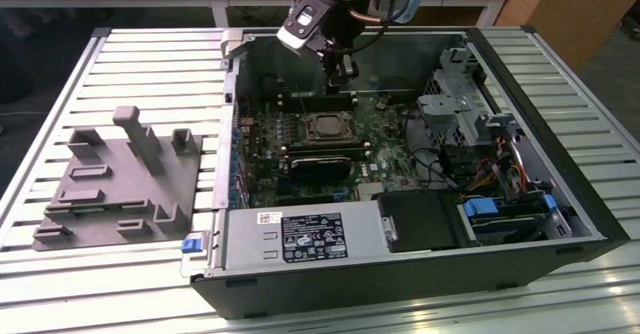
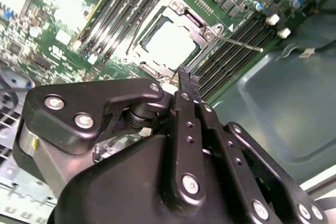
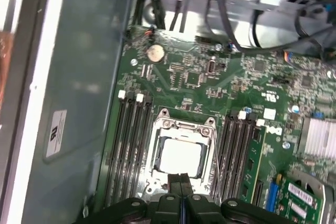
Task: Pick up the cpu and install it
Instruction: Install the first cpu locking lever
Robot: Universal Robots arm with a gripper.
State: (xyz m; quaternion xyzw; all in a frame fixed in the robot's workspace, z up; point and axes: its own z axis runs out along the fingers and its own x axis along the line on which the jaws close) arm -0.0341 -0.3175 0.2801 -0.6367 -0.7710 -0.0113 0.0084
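Cpu [image 3: 181, 158] lies in the socket frame [image 3: 184, 124] on the motherboard [image 3: 189, 77], inside the open computer case [image 1: 400, 281]. Gripper [image 3: 181, 178] hangs well above the socket's near edge, fingers pressed together with nothing between them.

Risk, as judged: the retention lever [image 2: 244, 43] stands out free, so the chip is probably unclamped. A downward slip of the closed tips could nudge it askew and bend contacts, or snag that lever.

Orientation: flat, silvery plate up, edges parallel to the memory slots [image 3: 128, 145]. Square outline, so no real long axis.
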